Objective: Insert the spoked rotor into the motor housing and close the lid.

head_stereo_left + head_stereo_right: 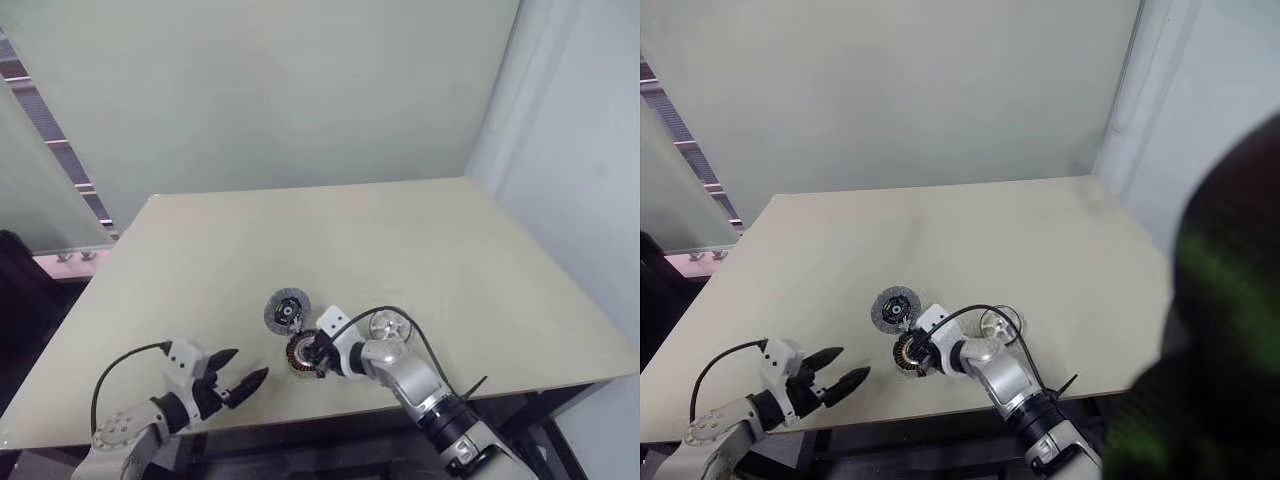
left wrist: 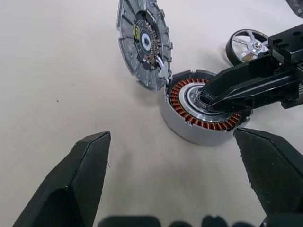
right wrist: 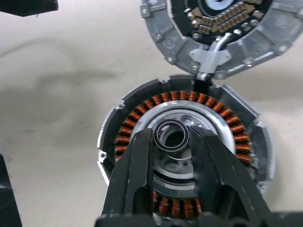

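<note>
The motor housing (image 3: 222, 120), a round puck with copper windings, sits open near the table's front edge. Touching its far rim lies the lid (image 3: 272, 40), a grey disc, joined to it by a small grey tab. My right gripper (image 3: 171, 136) is shut on a small thin ring (image 3: 163, 128) just over the housing's silvery centre. Behind that arm, to the right of the housing, lies the spoked rotor (image 1: 388, 325), shiny silver. My left gripper (image 1: 248, 364) hangs open with nothing in it, to the left of the housing and a short way off.
The pale table (image 1: 420, 240) stretches far back and to both sides of the parts. A black cable (image 1: 400, 318) loops from the right wrist near the rotor. The table's front edge runs just under both arms.
</note>
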{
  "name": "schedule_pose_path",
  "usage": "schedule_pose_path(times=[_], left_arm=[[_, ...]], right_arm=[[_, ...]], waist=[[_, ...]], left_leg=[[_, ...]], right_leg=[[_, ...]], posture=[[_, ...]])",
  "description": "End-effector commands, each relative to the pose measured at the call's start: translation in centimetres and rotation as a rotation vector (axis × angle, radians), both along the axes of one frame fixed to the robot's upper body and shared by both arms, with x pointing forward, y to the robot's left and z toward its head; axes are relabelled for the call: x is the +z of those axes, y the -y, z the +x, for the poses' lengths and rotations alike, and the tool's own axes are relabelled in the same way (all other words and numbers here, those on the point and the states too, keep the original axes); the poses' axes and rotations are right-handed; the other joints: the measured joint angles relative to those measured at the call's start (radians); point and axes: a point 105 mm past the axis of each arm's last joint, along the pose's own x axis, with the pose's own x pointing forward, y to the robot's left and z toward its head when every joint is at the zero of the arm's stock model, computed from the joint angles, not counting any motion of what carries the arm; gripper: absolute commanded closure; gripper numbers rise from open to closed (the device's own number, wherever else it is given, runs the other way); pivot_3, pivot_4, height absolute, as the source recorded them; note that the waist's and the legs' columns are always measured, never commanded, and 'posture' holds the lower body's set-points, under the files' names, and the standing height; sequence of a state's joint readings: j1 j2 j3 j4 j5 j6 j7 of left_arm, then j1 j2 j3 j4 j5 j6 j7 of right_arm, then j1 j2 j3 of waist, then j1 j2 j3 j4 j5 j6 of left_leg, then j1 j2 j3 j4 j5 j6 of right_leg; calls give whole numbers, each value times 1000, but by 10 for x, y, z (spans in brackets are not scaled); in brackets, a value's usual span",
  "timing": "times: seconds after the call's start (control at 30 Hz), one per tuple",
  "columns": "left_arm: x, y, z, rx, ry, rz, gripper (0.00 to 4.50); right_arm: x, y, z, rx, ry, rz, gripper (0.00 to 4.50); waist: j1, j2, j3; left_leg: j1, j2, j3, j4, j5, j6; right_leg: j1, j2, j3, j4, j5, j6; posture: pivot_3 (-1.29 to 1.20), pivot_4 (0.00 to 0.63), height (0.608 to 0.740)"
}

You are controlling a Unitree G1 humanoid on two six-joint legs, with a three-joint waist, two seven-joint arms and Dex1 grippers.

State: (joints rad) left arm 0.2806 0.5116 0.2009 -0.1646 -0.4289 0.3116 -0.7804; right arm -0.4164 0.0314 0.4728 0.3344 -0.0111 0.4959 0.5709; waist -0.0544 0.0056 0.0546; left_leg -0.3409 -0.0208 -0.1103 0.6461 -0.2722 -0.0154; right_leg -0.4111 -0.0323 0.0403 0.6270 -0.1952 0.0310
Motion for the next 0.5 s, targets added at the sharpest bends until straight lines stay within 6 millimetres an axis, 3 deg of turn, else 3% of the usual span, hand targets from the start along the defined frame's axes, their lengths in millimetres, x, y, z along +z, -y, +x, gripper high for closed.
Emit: schedule_pose_path(times=[0.03, 0.3, 0.5], left_arm=[[6, 5, 4, -26, 30, -3, 0], [7, 6, 5, -34, 31, -2, 0], [6, 7, 3, -37, 27, 1, 0]], right_arm=[[11, 2, 7, -16, 35, 19, 3701], [7, 1, 7, -19, 30, 13, 3701], [16, 2, 9, -19, 40, 32, 3701]], waist=[[0, 0, 0], [0, 0, 0], [0, 0, 0]], left_leg=[[0, 0, 0, 0, 0, 0], [0, 0, 0, 0, 0, 0], [0, 0, 0, 0, 0, 0]], right_leg=[[0, 0, 0, 0, 0, 0], [0, 0, 0, 0, 0, 0], [0, 0, 0, 0, 0, 0]], posture=[[0, 0, 740], [0, 0, 740], [0, 0, 740]])
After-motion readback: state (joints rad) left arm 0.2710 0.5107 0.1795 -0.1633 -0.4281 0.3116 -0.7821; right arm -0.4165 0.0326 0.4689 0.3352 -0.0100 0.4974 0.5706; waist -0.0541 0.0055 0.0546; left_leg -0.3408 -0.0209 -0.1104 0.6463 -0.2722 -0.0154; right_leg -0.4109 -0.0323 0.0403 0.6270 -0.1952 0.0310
